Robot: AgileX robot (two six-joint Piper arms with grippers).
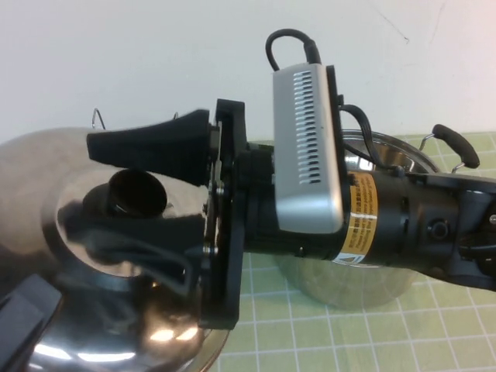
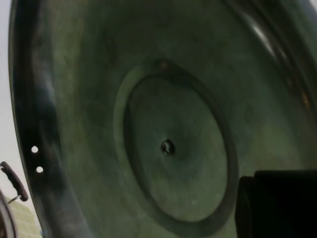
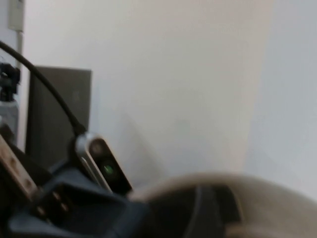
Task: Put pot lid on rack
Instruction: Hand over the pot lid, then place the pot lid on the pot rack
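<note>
The pot lid (image 1: pixel 93 232) is held high at the left of the high view, its black knob (image 1: pixel 136 194) flanked by the spread fingers of the right gripper (image 1: pixel 143 190); whether they clamp it cannot be told; the left gripper (image 2: pixel 277 203) sits under the lid, its state unclear; the rack (image 1: pixel 97 118) is perhaps marked by wires behind; the carry is under way; lowering into the wires is called for next; the pot (image 1: pixel 364 232) stands right.

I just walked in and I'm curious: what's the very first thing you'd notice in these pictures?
The big black right gripper stretches across the middle of the high view, its fingers either side of the black knob of the shiny pot lid, which is held up close on the left. Behind the arm, on the right, stands the steel pot on the green checked mat. The left gripper shows as a dark block against the lid's underside.
</note>
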